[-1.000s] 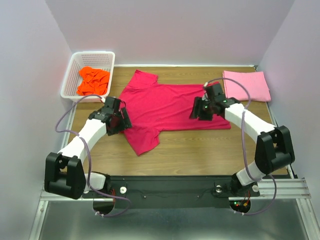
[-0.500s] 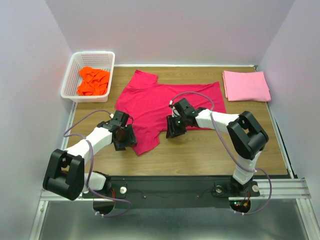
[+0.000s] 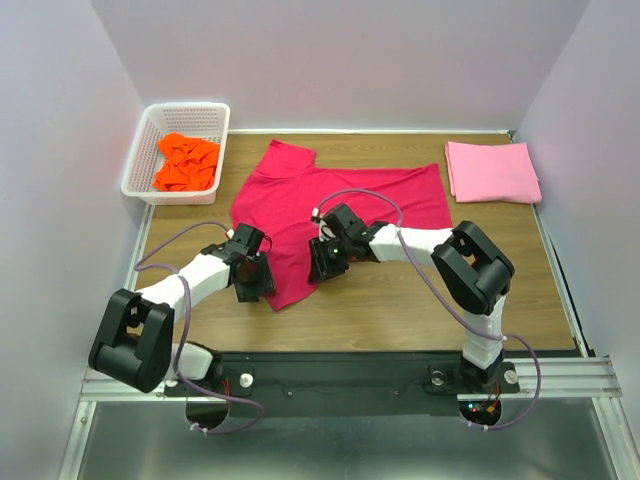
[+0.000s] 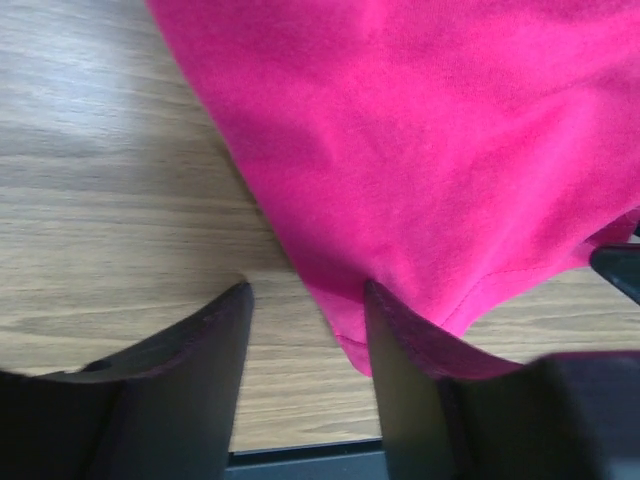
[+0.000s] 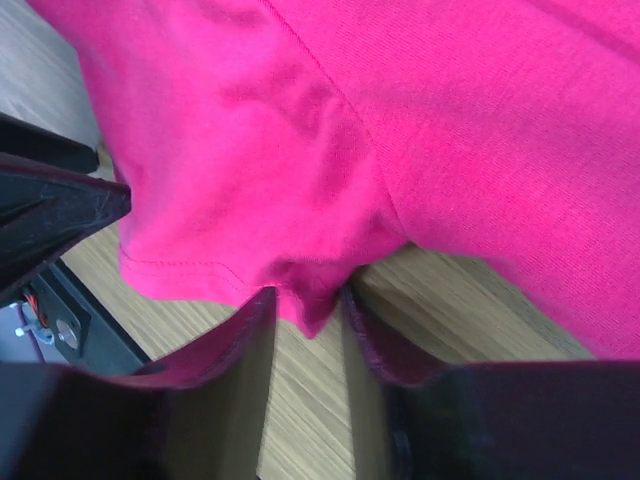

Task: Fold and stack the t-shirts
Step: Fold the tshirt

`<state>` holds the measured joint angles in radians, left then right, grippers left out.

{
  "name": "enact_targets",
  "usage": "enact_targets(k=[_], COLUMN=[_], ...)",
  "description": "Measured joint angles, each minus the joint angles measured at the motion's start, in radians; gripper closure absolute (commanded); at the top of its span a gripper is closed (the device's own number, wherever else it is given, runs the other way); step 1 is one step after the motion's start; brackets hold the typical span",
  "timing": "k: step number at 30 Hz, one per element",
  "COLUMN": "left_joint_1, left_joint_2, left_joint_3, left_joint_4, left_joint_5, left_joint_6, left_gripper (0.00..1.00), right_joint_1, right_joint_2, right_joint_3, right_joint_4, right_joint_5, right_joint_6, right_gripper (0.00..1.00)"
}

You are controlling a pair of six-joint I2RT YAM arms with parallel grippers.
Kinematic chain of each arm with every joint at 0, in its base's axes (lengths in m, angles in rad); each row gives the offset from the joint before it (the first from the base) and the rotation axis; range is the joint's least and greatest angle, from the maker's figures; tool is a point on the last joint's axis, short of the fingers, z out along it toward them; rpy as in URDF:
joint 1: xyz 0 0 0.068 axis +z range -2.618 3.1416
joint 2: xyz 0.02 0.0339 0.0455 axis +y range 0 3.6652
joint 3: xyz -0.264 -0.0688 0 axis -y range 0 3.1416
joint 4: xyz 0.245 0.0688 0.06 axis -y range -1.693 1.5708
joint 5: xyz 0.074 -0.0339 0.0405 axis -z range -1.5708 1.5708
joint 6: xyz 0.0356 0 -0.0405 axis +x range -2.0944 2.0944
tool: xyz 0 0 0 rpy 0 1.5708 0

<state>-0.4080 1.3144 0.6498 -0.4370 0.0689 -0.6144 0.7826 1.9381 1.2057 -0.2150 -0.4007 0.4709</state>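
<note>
Though unclear overhead, right tool [image 5: 307, 300] seemingly is still closing on crimson t-shirt [image 5: 400, 120] (fold), left tool [image 4: 305, 290] parted.

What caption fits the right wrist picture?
Right jaws are closing on the red t-shirt's sleeve over the wooden table.

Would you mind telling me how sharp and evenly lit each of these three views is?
Top external: evenly lit and sharp, with only faint shadows. Left wrist: the left hand's fingers are dark and blurred, the crimson t-shirt slightly soft. Right wrist: the right hand's fingers are blurred too, while the shirt's weave shows clearly.
</note>
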Motion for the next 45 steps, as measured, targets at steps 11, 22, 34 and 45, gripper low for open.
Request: enact_targets(k=[11,22,34,45], left_joint_1=[-0.012,-0.006,0.058,0.063], left_joint_2=[0.018,0.007,0.238,0.391], left_joint_3=[0.001,0.200,0.458,0.655], left_joint_4=[0.018,-0.009,0.058,0.089], left_joint_5=[0.006,-0.050,-0.088,-0.111], left_joint_6=[-0.005,0.019,0.118,0.240], left_gripper=[1.00,1.00,1.00,1.00], right_joint_1=[0.003,-0.018,-0.151,-0.182], right_joint_2=[0.002,-0.002,0.002,0.094], right_joint_3=[0.000,0.103,0.218,0.292], right_joint_4=[-0.001,-0.024,-0.023,-0.024], right_joint_5=[0.009,0.038,0.037,0.018], right_joint_6=[0.005,0.028,0.099,0.145], right_gripper=[0.97,0.98,0.97,0.96])
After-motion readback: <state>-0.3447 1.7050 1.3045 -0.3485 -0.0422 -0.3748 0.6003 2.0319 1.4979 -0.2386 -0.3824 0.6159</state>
